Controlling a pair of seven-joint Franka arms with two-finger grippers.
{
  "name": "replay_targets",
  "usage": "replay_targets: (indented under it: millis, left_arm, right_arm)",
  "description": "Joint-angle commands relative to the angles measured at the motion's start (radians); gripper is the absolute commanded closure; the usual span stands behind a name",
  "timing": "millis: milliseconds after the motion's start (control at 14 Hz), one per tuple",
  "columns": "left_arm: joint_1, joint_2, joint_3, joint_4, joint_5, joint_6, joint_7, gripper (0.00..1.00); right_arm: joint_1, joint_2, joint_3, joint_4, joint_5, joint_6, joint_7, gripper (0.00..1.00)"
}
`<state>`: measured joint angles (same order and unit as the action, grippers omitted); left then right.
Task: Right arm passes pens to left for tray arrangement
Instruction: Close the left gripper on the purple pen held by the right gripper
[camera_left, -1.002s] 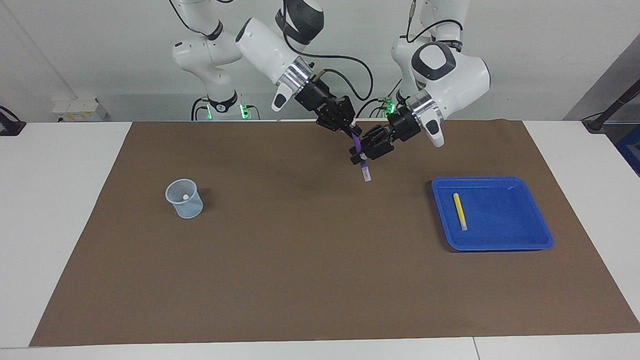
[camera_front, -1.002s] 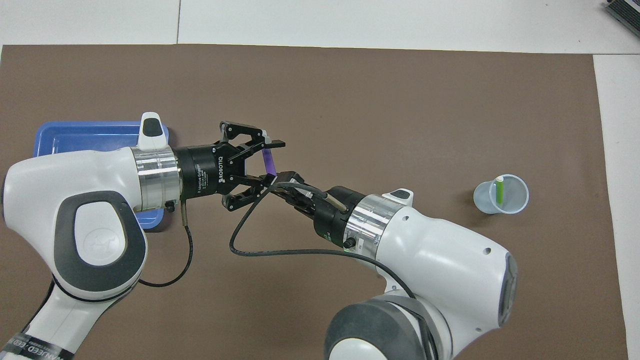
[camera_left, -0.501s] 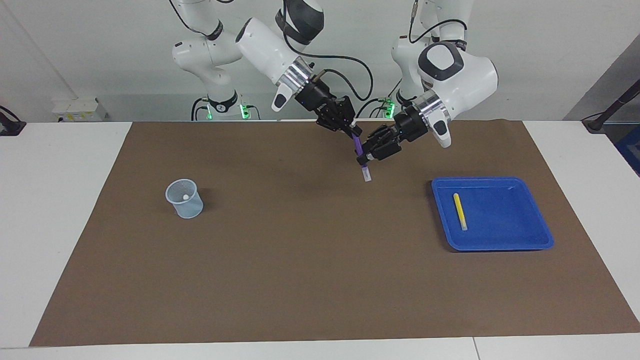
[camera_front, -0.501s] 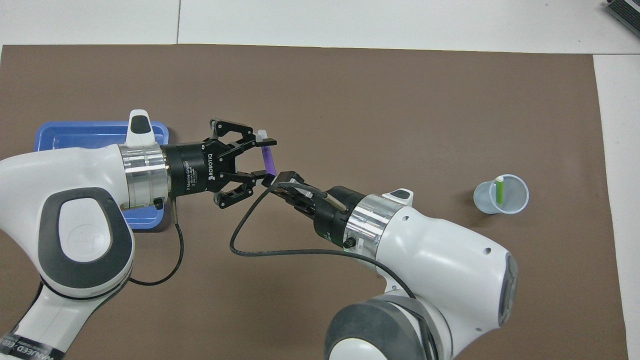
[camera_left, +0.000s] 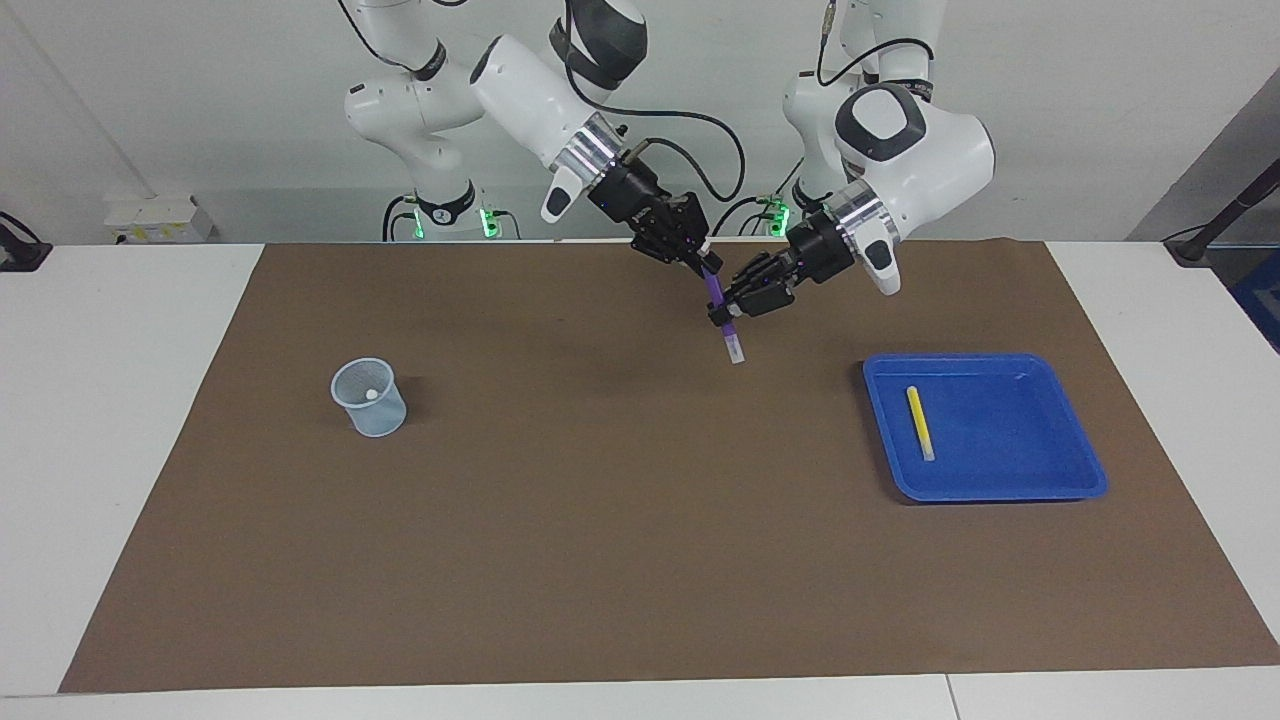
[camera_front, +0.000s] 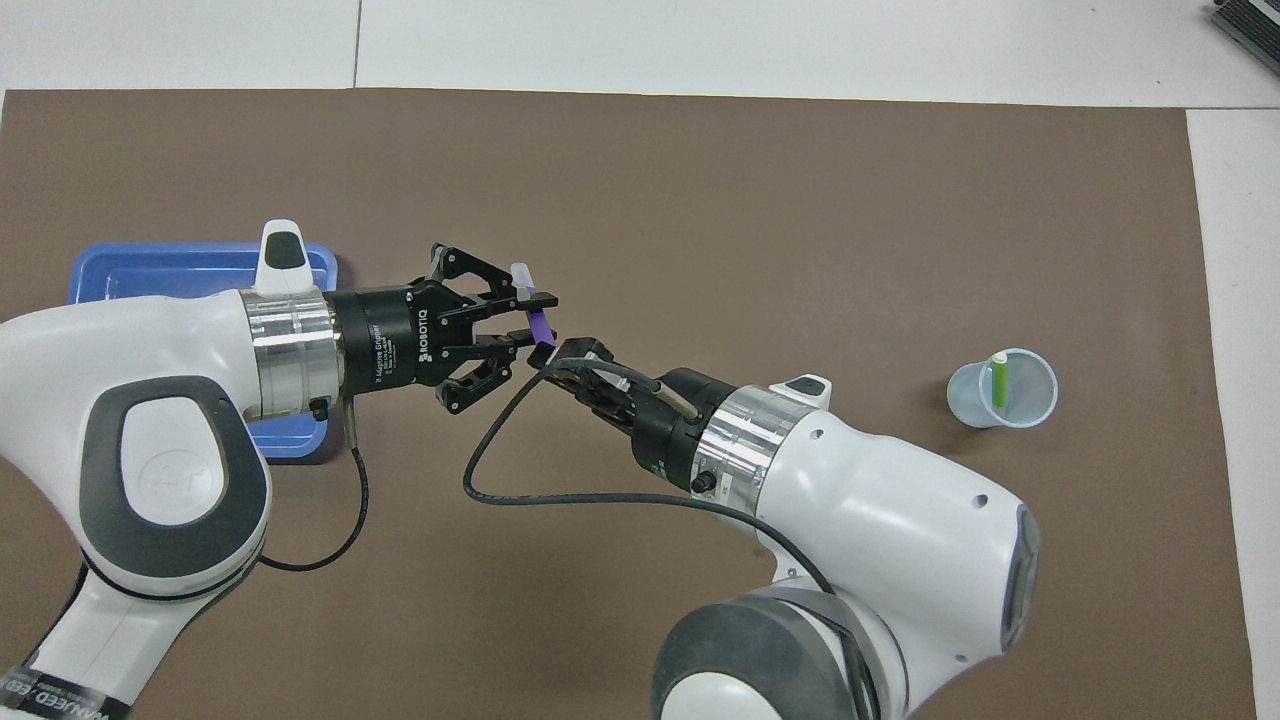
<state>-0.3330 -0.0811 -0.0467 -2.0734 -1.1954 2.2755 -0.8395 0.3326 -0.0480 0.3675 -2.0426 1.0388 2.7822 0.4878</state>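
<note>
My right gripper (camera_left: 703, 265) is shut on the upper end of the purple pen (camera_left: 727, 325) and holds it tilted, pale tip down, above the mat. My left gripper (camera_left: 728, 312) meets it from the tray's end, its fingers (camera_front: 536, 299) narrowly open on either side of the pen's (camera_front: 537, 322) middle; my right gripper (camera_front: 555, 352) holds the pen's other end. The yellow pen (camera_left: 919, 422) lies in the blue tray (camera_left: 985, 490), which my left arm partly covers in the overhead view (camera_front: 150, 265). The green pen (camera_front: 998, 380) stands in the cup.
A small translucent pale-blue cup (camera_left: 370, 398) stands on the brown mat (camera_left: 620, 520) toward the right arm's end. The tray sits toward the left arm's end. White table (camera_left: 110, 400) borders the mat.
My left gripper's fingers have narrowed around the purple pen. My left arm shifted slightly toward the tray's end. My right gripper has kept the pen in nearly the same place.
</note>
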Motion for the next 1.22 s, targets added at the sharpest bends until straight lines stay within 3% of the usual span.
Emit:
replay_targets:
  millis: [0, 859, 930, 1073, 1145]
  left_arm:
    - [-0.001, -0.026, 0.002, -0.019, -0.006, -0.017, -0.009, 1.0]
    - [0.014, -0.025, 0.005, -0.014, 0.103, -0.054, -0.004, 1.0]
    - [0.023, -0.026, 0.005, -0.013, 0.111, -0.06, -0.003, 1.0]
    - [0.023, -0.026, 0.005, -0.011, 0.112, -0.071, -0.003, 1.0]
    - [0.023, -0.026, 0.005, -0.011, 0.112, -0.071, -0.003, 1.0]
  right_arm:
    - [0.002, 0.007, 0.005, 0.004, 0.029, 0.013, -0.024, 1.0]
    - [-0.001, 0.007, 0.005, 0.004, 0.029, 0.004, -0.015, 1.0]
    - [-0.003, 0.007, 0.005, 0.004, 0.029, 0.002, -0.014, 0.82]
    - [-0.001, 0.005, 0.005, 0.004, 0.029, 0.0, -0.011, 0.0]
    - [-0.003, 0.002, 0.004, 0.002, 0.029, -0.001, -0.011, 0.0]
